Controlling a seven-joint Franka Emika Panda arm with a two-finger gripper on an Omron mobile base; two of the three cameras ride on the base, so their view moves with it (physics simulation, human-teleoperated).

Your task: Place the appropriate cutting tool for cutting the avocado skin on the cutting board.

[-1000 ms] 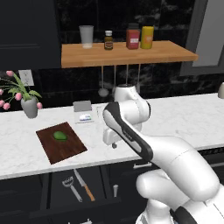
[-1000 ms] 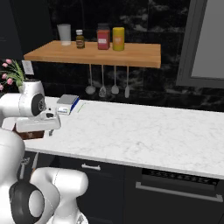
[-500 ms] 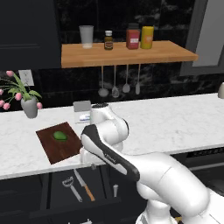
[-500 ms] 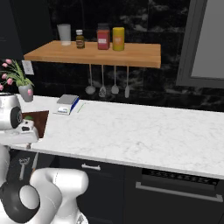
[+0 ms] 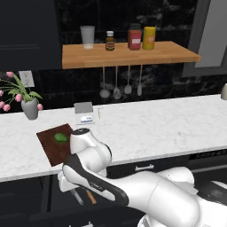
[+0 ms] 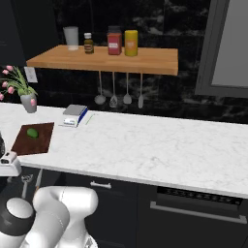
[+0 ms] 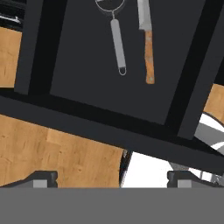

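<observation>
In the hand view a slim knife (image 7: 148,52) with a silver blade and tan-orange handle lies in an open dark drawer (image 7: 78,70), next to a grey peeler (image 7: 116,39). My gripper (image 7: 112,180) hangs above the drawer, open, with nothing between its fingertips (image 7: 42,178). Both views from the base show the arm bent down over the counter's front edge. The reddish-brown cutting board (image 5: 48,146) lies on the white counter at the left, with the small green avocado (image 5: 60,138) on it. From the right side, the board (image 6: 29,143), the avocado (image 6: 32,132) and the knife (image 6: 38,178) below the counter are visible.
A vase of pink flowers (image 5: 30,108) stands behind the board, and a small flat box (image 5: 84,114) lies near the wall. A wooden shelf (image 5: 128,54) with jars and hanging utensils (image 5: 117,91) sits over the counter. An oven front (image 6: 193,213) is at lower right.
The arm has swung left and down from above the counter to below its front edge, bringing the hand over the open drawer.
</observation>
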